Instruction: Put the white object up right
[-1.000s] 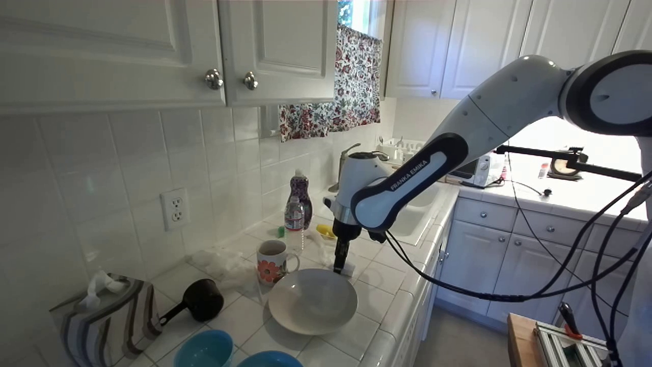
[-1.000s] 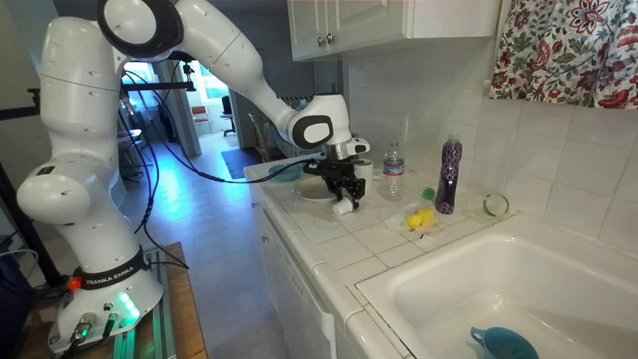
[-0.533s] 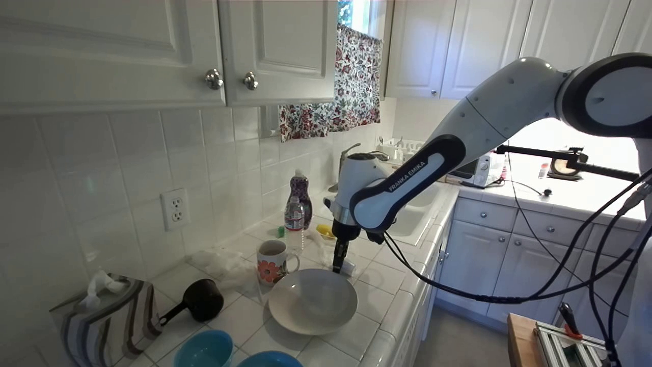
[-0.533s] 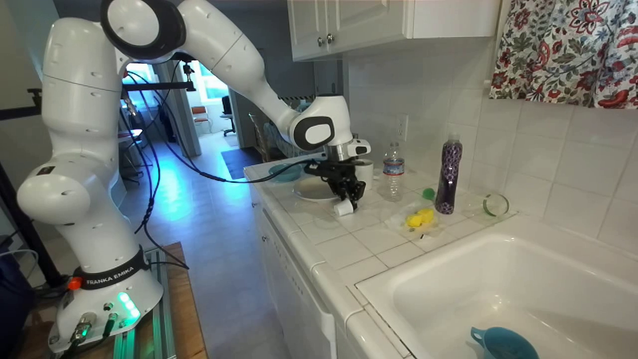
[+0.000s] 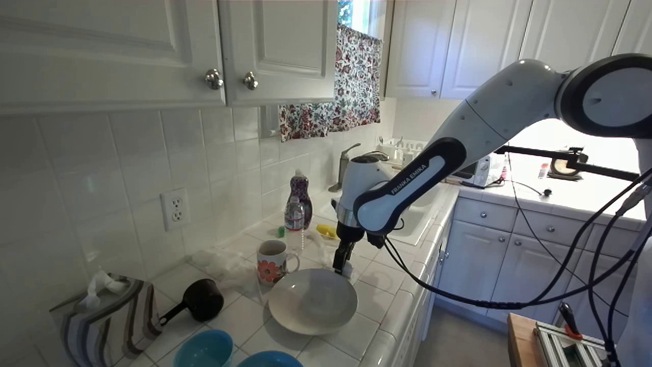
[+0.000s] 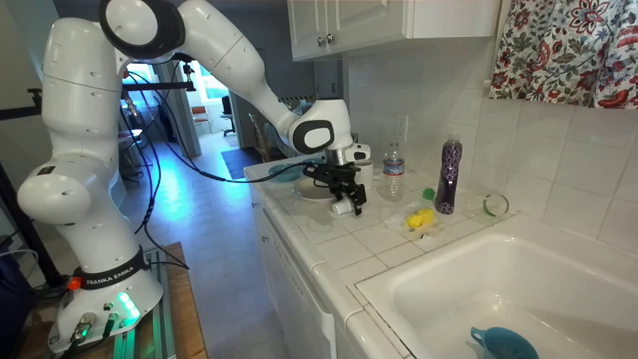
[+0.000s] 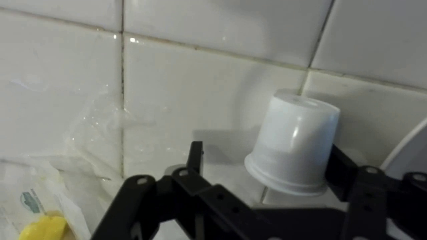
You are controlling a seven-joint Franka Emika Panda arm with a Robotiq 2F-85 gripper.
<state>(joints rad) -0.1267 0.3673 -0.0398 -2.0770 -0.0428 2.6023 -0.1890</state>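
The arm (image 6: 224, 47) is looking glossy white and rounded, with black rings (image 6: 170, 25) framing pale joint discs (image 6: 130, 22). At near left in an exterior view, FRANKA EMIKA is curving around the base (image 6: 144, 294) on a dark band (image 6: 110, 273), above glowing green lights (image 6: 128, 305). Black cables (image 5: 501, 305) are looping alongside. The black gripper (image 7: 265, 157) is displaying greyish screw heads (image 7: 183, 172); shadow is perhaps hiding finer detail.

Smooth, glossy cup (image 7: 292, 143), apparently plastic, matt gripper (image 7: 265, 155), shiny tiles (image 7: 166, 83), cloth curtain (image 6: 568, 55)
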